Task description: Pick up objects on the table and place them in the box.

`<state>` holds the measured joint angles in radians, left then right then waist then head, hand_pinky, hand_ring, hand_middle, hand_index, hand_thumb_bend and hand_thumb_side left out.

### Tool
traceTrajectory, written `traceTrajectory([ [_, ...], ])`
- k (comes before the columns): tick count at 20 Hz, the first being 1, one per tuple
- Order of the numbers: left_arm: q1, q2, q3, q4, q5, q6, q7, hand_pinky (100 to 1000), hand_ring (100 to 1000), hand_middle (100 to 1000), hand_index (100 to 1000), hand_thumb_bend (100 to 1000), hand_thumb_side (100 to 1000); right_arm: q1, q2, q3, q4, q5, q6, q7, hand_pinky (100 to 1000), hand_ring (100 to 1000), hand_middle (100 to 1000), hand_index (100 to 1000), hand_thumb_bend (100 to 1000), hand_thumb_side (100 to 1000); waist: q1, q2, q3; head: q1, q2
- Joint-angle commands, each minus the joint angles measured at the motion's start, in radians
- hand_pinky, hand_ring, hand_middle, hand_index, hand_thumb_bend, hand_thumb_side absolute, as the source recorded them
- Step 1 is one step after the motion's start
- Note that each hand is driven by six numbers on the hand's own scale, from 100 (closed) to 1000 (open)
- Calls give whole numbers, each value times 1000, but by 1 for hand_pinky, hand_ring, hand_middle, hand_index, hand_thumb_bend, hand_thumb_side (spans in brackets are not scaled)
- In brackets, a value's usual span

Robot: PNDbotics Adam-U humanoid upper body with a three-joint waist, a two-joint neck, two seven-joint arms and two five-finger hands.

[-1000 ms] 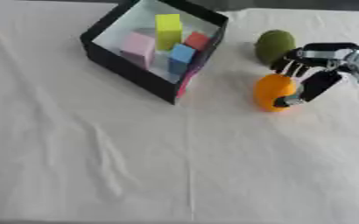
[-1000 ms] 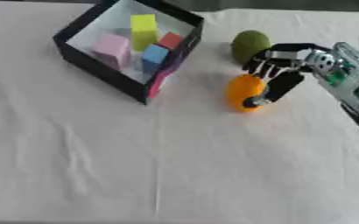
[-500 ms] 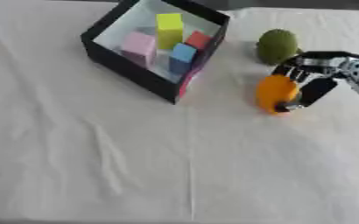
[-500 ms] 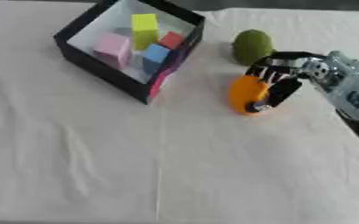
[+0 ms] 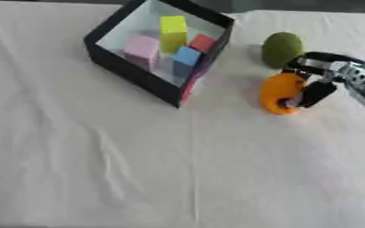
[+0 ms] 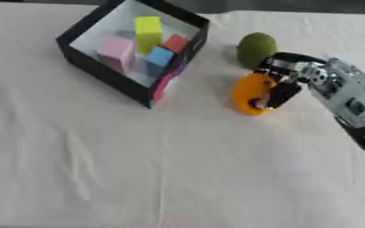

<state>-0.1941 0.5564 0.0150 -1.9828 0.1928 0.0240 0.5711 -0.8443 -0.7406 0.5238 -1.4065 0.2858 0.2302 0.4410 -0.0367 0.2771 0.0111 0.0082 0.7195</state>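
Right hand (image 6: 283, 84) curls round the orange fruit (image 6: 246, 93), seemingly gripping it; black box (image 6: 107, 75) at ten o'clock, open cloth between

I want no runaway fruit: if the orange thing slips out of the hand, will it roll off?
Probably it would roll: the orange fruit looks rounded and smooth, and the white cloth lies flat, with only shallow creases to slow it. The right robot hand holds the fruit between thumb and fingers, but it may slip. The green fruit behind might stop it.
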Motion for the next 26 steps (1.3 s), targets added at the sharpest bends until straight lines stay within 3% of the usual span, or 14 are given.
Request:
traceTrajectory([
  [1, -2, 19, 13, -17, -4, -8, 4, 578, 737, 741, 813, 369, 733, -30, -74, -47, -110, 1, 10, 25, 726, 589, 481, 634, 266, 100, 1, -23, -4, 3, -2],
  [2, -1, 18, 14, -17, -5, -10, 5, 578, 737, 741, 812, 369, 733, -36, -83, -60, -139, 2, 14, 35, 725, 587, 479, 633, 333, 100, 1, -24, -4, 3, -2],
  [6, 5, 18, 14, -17, -8, -12, 6, 577, 737, 741, 812, 369, 732, -98, -78, -114, -237, 0, 38, 59, 725, 582, 477, 631, 314, 100, 2, -27, -8, 6, 0],
  [10, 5, 15, 12, -17, -7, -11, 5, 578, 736, 740, 812, 370, 732, -215, -1, -112, -240, 17, 60, 90, 731, 586, 482, 636, 305, 100, 4, -33, -5, 3, 4],
  [13, -1, 11, 10, -17, -3, -12, 2, 578, 736, 740, 811, 372, 729, -311, 124, -93, -147, 84, 56, 102, 739, 591, 490, 645, 300, 100, 8, -34, 1, -3, 4],
  [17, -20, 6, 6, -17, 3, -19, -3, 580, 735, 739, 812, 375, 723, -393, 293, -82, 39, 193, 6, 75, 746, 595, 497, 652, 300, 100, 17, -29, 17, -22, 0],
  [26, -65, -9, -4, -17, 16, -51, -14, 581, 734, 739, 811, 384, 711, -414, 558, -149, 421, 409, -109, -83, 760, 602, 507, 663, 311, 100, 36, -19, 52, -70, -6],
])
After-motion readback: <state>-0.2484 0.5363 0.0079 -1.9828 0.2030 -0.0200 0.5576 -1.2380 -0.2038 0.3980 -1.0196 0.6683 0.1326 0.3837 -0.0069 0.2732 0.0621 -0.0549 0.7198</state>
